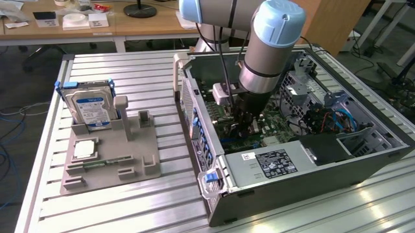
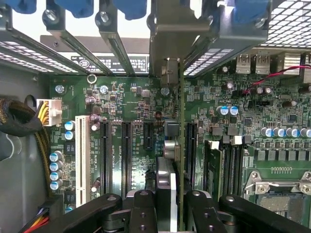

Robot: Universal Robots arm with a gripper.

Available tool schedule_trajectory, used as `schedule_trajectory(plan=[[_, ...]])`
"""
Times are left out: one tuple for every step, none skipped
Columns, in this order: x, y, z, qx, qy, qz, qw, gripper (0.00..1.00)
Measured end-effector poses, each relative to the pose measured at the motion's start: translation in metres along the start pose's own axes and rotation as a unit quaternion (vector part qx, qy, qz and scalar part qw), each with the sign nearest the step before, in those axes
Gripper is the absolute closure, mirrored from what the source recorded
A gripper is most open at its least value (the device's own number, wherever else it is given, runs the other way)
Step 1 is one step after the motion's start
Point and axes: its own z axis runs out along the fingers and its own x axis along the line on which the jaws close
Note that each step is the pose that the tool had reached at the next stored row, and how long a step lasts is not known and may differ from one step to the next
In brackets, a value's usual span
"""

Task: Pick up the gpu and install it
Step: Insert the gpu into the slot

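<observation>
Grey metal PC case [image 1: 311, 187] lies open on its side on the slatted aluminium table [image 1: 129, 208]; arm [image 1: 269, 53] reaches down into it, gripper [image 1: 243, 127] low over the green motherboard [image 1: 275, 127]

Wrist view: gpu [image 2: 181, 145] sits edge-on between the fingers [image 2: 142, 213], a thin dark strip running up to its metal bracket [image 2: 167, 43] at the case's rear slot frame. Jaws clamped on the gpu, one pad each side. Card stands upright over the board, lined up along the black expansion slot [image 2: 191, 145] just beside it; can't tell if the edge connector is seated or just above the slot

Inside the case:
- motherboard with white PCI slot [image 2: 81, 158] and further black slots [image 2: 125, 150] next to it
- RAM sticks [image 2: 214, 162] beside the CPU socket [image 2: 279, 191]
- power supply [image 1: 279, 162] with white label at the near end
- drive cage with blue cables [image 1: 340, 119] on the exterior view's right
- blue slot-retainer clips [image 2: 80, 7] along the rear wall

Outside the case, on the exterior view's left: grey parts fixture [image 1: 110, 162] on the table. It holds the hard drive [image 1: 91, 109] upright in a blue-edged cradle, and a small square silver chip [image 1: 84, 149] lying flat in its recess. A green RAM stick sits in a long holder; other holders on the fixture look unoccupied
</observation>
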Motion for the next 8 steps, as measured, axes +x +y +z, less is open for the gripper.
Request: schedule_trajectory(plan=[[-0.0001,-0.0001,-0.0002,0.0001,-0.0001,0.000,1.0000,0.72],[-0.0001,-0.0001,-0.0006,0.0001,0.0001,0.000,1.0000,0.72],[-0.0001,0.0000,-0.0011,0.0000,0.0007,0.000,1.0000,0.72],[0.0000,0.0000,-0.0016,-0.0001,0.0011,0.000,1.0000,0.72],[0.0000,0.0000,-0.0017,0.0000,0.0013,0.000,1.0000,0.72],[-0.0001,0.0000,-0.0020,0.0000,0.0016,0.000,1.0000,0.72],[0.0000,0.0000,-0.0027,-0.0001,0.0021,0.000,1.0000,0.72],[-0.0001,0.0000,-0.0030,-0.0001,0.0023,0.000,1.0000,0.72]])
